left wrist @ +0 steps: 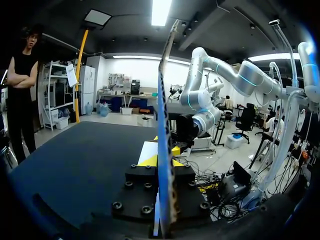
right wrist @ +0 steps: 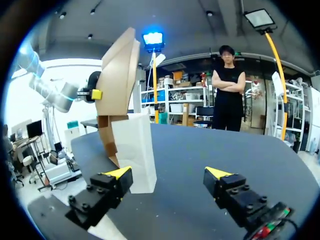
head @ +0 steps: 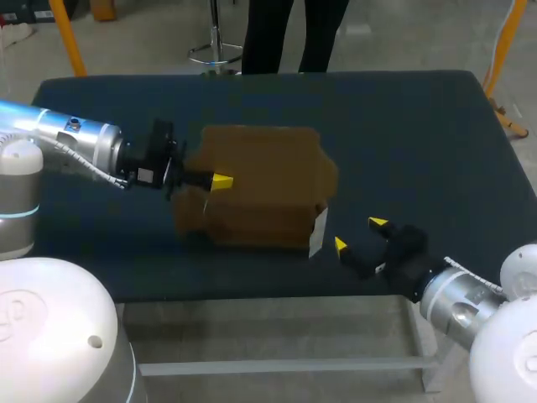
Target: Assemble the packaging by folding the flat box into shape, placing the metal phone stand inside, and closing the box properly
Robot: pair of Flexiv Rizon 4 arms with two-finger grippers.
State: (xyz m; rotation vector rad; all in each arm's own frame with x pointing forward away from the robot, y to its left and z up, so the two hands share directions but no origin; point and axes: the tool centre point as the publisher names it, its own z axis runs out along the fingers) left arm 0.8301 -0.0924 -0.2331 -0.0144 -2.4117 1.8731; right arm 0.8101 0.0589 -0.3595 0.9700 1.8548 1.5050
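- Dark blue table (head: 411, 126) is filling most of the head view, and the brown cardboard box (head: 260, 180) is sitting around the middle of it, only partly folded up, with panels sticking out at the top and the right.
- Left gripper (head: 220, 181) is sitting at the box's left side, pinching one of the panels there. In its own wrist view (left wrist: 164, 161) the cardboard (left wrist: 165, 115) is standing edge-on between the two fingers, with both pressing on it from either side.
- White flap (head: 318, 232) is hanging off the box's near right corner, going down to the table.
- Right gripper (head: 359, 234) is sitting near the table's near edge, just right of that flap, with its jaws spread wide and gripping nothing.
- From the right wrist view (right wrist: 168, 175), the white flap (right wrist: 136, 150) is standing just beside one yellow tip, and the box (right wrist: 120, 65) is towering behind it.
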